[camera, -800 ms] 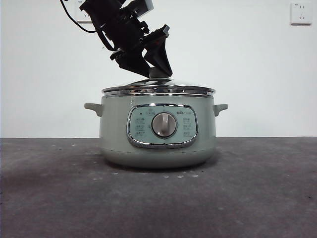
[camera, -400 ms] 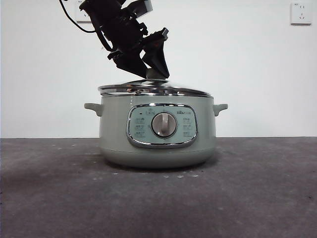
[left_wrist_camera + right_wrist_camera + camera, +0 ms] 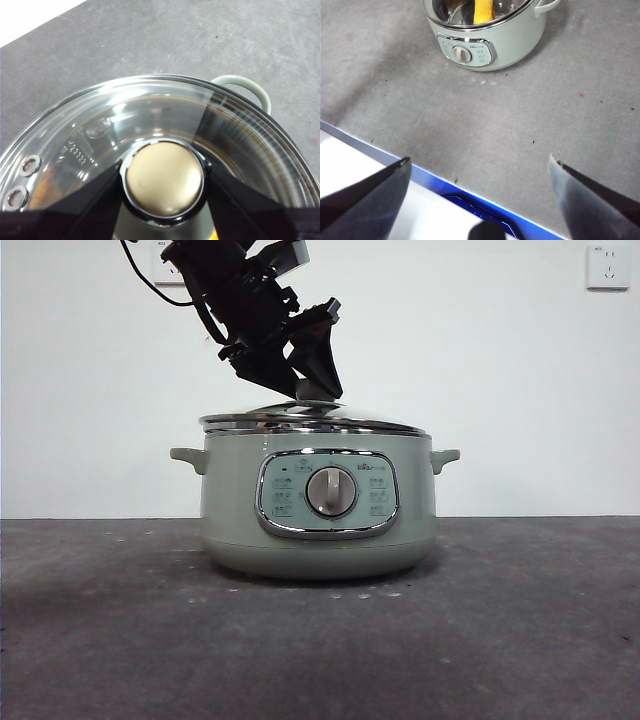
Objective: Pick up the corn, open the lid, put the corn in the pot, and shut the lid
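The pot [image 3: 318, 505] has a smooth, softly glossy sage-green shell, with a bright chrome frame [image 3: 327, 494] around its front panel and a brushed silver dial [image 3: 331, 491] at the panel's centre. On top of the pot, the lid [image 3: 150, 125] is clear, shiny glass edged by a polished steel rim, and its knob [image 3: 164, 178] looks smooth and satin, held between the matt black jaws of the left gripper [image 3: 162, 190]. Through the glass, inside the pot, the corn [image 3: 483, 11] shows a waxy yellow surface against mirror-bright metal, while the table [image 3: 520, 640] under the pot is a rough, matt, speckled grey.
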### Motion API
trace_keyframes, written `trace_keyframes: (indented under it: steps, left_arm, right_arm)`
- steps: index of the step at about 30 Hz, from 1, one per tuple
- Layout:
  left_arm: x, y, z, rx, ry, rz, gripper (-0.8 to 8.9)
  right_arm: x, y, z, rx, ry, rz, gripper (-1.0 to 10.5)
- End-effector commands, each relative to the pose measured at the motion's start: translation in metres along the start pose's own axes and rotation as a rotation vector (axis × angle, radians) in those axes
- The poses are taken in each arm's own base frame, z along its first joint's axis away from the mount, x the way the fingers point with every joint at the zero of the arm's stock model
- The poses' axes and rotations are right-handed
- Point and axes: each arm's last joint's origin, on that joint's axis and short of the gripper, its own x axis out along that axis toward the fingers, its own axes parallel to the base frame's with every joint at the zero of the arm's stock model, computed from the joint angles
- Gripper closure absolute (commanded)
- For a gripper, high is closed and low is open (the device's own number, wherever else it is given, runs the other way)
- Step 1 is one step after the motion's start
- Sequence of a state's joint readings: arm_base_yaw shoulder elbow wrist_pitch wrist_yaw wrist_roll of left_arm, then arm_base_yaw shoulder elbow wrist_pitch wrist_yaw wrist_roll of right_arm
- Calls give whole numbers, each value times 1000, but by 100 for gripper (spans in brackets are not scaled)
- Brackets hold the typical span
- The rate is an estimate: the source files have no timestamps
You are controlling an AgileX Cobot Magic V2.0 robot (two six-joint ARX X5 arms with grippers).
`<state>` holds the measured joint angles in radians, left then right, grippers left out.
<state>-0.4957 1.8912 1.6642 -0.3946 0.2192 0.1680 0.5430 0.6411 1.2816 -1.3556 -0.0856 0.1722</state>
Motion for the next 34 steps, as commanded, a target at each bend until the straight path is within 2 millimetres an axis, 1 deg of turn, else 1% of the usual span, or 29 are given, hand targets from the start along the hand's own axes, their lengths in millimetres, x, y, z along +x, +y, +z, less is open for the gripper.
trace_keyframes:
  steps: [1, 10, 16, 17, 18, 19, 21, 22, 23, 29, 34]
  left_arm:
    - [2, -1, 5, 19, -45, -19, 822]
    - [3, -1, 4, 8, -40, -20, 822]
    - [3, -1, -1, -9, 7, -27, 806]
    - [3, -2, -1, -12, 15, -29, 786]
    - [3, -2, -2, -16, 25, -30, 725]
    - [3, -2, -3, -18, 32, -31, 650]
    - [3, -2, -4, -20, 45, -33, 459]
    - [3, -1, -5, -23, 50, -33, 398]
    - [3, -1, -5, -24, 55, -33, 364]
    - [-1, 1, -4, -30, 48, -27, 366]
    - [-16, -1, 5, -36, 13, -19, 366]
  right_arm:
    - [2, -1, -4, 2, 32, -6, 483]
    - [2, -1, -4, 2, 31, -13, 483]
    - [2, -1, -4, 2, 31, -13, 483]
    - [2, -1, -4, 2, 31, -13, 483]
    - [2, -1, -4, 2, 31, -13, 483]
    - [2, -1, -4, 2, 31, -13, 483]
    - [2, -1, -4, 2, 31, -13, 483]
    - [2, -1, -4, 2, 31, -13, 483]
    - [2, -1, -4, 2, 31, -13, 483]
    - [2, -1, -4, 2, 31, -13, 483]
    - [2, -1, -4, 2, 30, -13, 483]
